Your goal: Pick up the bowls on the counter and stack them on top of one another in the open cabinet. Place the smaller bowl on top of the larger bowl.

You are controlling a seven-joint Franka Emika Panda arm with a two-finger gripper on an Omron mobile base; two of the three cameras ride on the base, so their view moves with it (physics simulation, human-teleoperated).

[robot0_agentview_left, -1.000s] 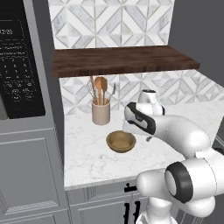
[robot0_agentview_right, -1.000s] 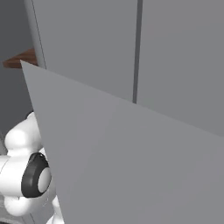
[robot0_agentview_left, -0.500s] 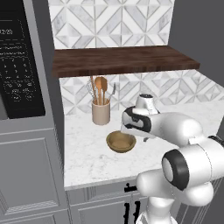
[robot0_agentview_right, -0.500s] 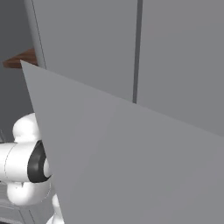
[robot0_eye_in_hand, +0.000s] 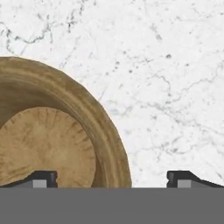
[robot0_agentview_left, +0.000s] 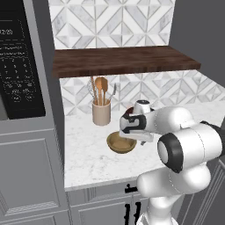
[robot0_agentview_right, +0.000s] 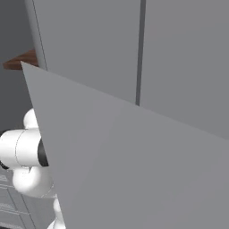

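Now, gripper (robot0_eye_in_hand: 112, 179): lower than half a second ago, jaws spread, straddling the rim, holding nothing.
Smaller bowl (robot0_agentview_left: 121, 143): on counter (robot0_agentview_left: 83, 154), unmoved.
Larger bowl: probably hidden behind the hand.

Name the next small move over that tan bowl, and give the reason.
Probably lower the tool straight down: in the hand view its open tips straddle the rim of the smaller bowl, one inside, one over the counter, so closing there should pinch the wall.
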